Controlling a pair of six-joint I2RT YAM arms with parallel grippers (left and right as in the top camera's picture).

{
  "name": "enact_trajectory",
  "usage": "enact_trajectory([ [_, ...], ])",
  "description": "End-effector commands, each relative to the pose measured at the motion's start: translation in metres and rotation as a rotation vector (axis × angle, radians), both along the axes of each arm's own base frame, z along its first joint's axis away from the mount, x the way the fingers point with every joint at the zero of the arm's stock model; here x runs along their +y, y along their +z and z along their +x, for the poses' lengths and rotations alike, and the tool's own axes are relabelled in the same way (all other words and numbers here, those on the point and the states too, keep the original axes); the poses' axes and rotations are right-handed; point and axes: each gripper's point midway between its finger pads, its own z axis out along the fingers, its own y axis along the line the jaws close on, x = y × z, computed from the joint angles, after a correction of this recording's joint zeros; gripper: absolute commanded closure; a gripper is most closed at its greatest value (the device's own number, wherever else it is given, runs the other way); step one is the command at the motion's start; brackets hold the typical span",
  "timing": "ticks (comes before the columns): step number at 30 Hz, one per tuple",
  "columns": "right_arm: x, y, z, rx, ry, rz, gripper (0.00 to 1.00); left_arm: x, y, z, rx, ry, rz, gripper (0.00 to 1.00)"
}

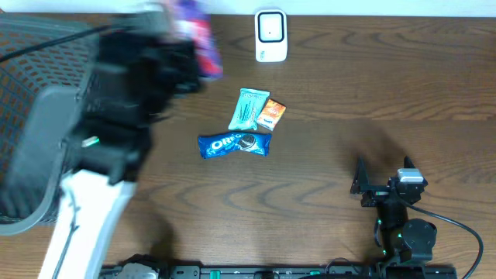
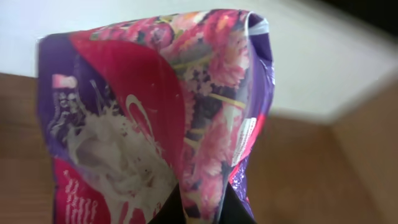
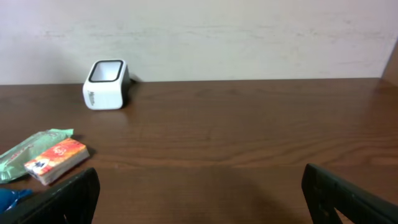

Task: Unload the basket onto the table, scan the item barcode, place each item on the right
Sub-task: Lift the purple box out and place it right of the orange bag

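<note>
While overhead blurred the pouch [image 1: 198, 40] at eleven o'clock, left wrist showed me the left end effector [image 2: 200, 211] pinching it; right end effector [image 3: 202, 196] gaped.

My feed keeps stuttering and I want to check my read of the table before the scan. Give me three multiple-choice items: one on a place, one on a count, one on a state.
1. Where does the white scanner stand?
A. near the far edge of the table, beyond the loose packets
B. at the near edge
C. lifted in the air

2. How many packets lie loose on the table?
A. one
B. three
C. five

3. What state is the left gripper in?
A. fingers spread, empty
B. shut on the purple-pink packet
C. resting on the scanner

Answers:
1 A: the overhead view shows it past the packets.
2 B: the teal packet, orange packet and blue Oreo packet.
3 B: the left wrist view shows the packet pinched at its lower edge.
</note>
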Motion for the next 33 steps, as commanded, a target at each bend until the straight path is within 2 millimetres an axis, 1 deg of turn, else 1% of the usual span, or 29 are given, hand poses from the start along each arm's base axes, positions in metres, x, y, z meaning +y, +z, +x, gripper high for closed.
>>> enact_trajectory([
  [1, -0.003, 0.0, 0.0, 0.0, -0.01, -0.011, 0.01, -0.045, -0.042, 0.018, 0.014, -0.068, 0.185, 0.93],
  [2, -0.003, 0.0, 0.0, 0.0, -0.01, -0.011, 0.01, -0.058, -0.053, 0.022, 0.028, -0.086, 0.197, 0.93],
  [3, -0.003, 0.0, 0.0, 0.0, -0.01, -0.011, 0.01, -0.075, -0.069, 0.027, 0.047, -0.116, 0.206, 0.93],
  [4, -0.003, 0.0, 0.0, 0.0, -0.01, -0.011, 0.01, -0.088, -0.082, 0.031, 0.061, -0.137, 0.215, 0.93],
  [6, -0.003, 0.0, 0.0, 0.0, -0.01, -0.011, 0.01, -0.106, -0.104, 0.037, 0.088, -0.163, 0.226, 0.93],
  [7, -0.003, 0.0, 0.0, 0.0, -0.01, -0.011, 0.01, -0.116, -0.118, 0.04, 0.114, -0.166, 0.22, 0.93],
  [8, -0.003, 0.0, 0.0, 0.0, -0.01, -0.011, 0.01, -0.123, -0.134, 0.042, 0.148, -0.167, 0.217, 0.93],
  [9, -0.003, 0.0, 0.0, 0.0, -0.01, -0.011, 0.01, -0.128, -0.145, 0.044, 0.169, -0.168, 0.219, 0.92],
  [11, -0.003, 0.0, 0.0, 0.0, -0.01, -0.011, 0.01, -0.136, -0.175, 0.048, 0.23, -0.164, 0.227, 0.92],
  [13, -0.003, 0.0, 0.0, 0.0, -0.01, -0.011, 0.01, -0.139, -0.195, 0.049, 0.281, -0.148, 0.219, 0.92],
  [14, -0.003, 0.0, 0.0, 0.0, -0.01, -0.011, 0.01, -0.139, -0.203, 0.05, 0.306, -0.133, 0.207, 0.87],
  [16, -0.003, 0.0, 0.0, 0.0, -0.01, -0.011, 0.01, -0.14, -0.21, 0.05, 0.336, -0.112, 0.18, 0.69],
  [17, -0.003, 0.0, 0.0, 0.0, -0.01, -0.011, 0.01, -0.14, -0.21, 0.05, 0.342, -0.103, 0.168, 0.67],
  [19, -0.003, 0.0, 0.0, 0.0, -0.01, -0.011, 0.01, -0.141, -0.205, 0.049, 0.34, -0.099, 0.151, 0.63],
  [20, -0.003, 0.0, 0.0, 0.0, -0.01, -0.011, 0.01, -0.143, -0.2, 0.048, 0.336, -0.114, 0.138, 0.55],
  [21, -0.003, 0.0, 0.0, 0.0, -0.01, -0.011, 0.01, -0.145, -0.195, 0.045, 0.333, -0.129, 0.125, 0.52],
  [22, -0.003, 0.0, 0.0, 0.0, -0.01, -0.011, 0.01, -0.147, -0.187, 0.043, 0.325, -0.144, 0.108, 0.52],
  [23, -0.003, 0.0, 0.0, 0.0, -0.01, -0.011, 0.01, -0.146, -0.173, 0.04, 0.305, -0.154, 0.088, 0.51],
  [24, -0.003, 0.0, 0.0, 0.0, -0.01, -0.011, 0.01, -0.141, -0.15, 0.037, 0.266, -0.152, 0.067, 0.51],
  [25, -0.003, 0.0, 0.0, 0.0, -0.01, -0.011, 0.01, -0.135, -0.136, 0.036, 0.241, -0.145, 0.055, 0.5],
  [26, -0.003, 0.0, 0.0, 0.0, -0.01, -0.011, 0.01, -0.129, -0.123, 0.035, 0.219, -0.137, 0.042, 0.48],
  [27, -0.003, 0.0, 0.0, 0.0, -0.01, -0.011, 0.01, -0.119, -0.105, 0.033, 0.19, -0.123, 0.024, 0.43],
  [28, -0.003, 0.0, 0.0, 0.0, -0.01, -0.011, 0.01, -0.111, -0.094, 0.032, 0.172, -0.111, 0.013, 0.38],
  [29, -0.003, 0.0, 0.0, 0.0, -0.01, -0.011, 0.01, -0.087, -0.068, 0.028, 0.134, -0.076, -0.006, 0.37],
  [30, -0.003, 0.0, 0.0, 0.0, -0.01, -0.011, 0.01, -0.073, -0.056, 0.026, 0.114, -0.054, -0.01, 0.37],
  [31, -0.003, 0.0, 0.0, 0.0, -0.01, -0.011, 0.01, -0.043, -0.039, 0.024, 0.082, 0.007, -0.001, 0.36],
  [33, -0.003, 0.0, 0.0, 0.0, -0.01, -0.011, 0.01, 0.003, -0.022, 0.022, 0.048, 0.128, 0.02, 0.36],
])
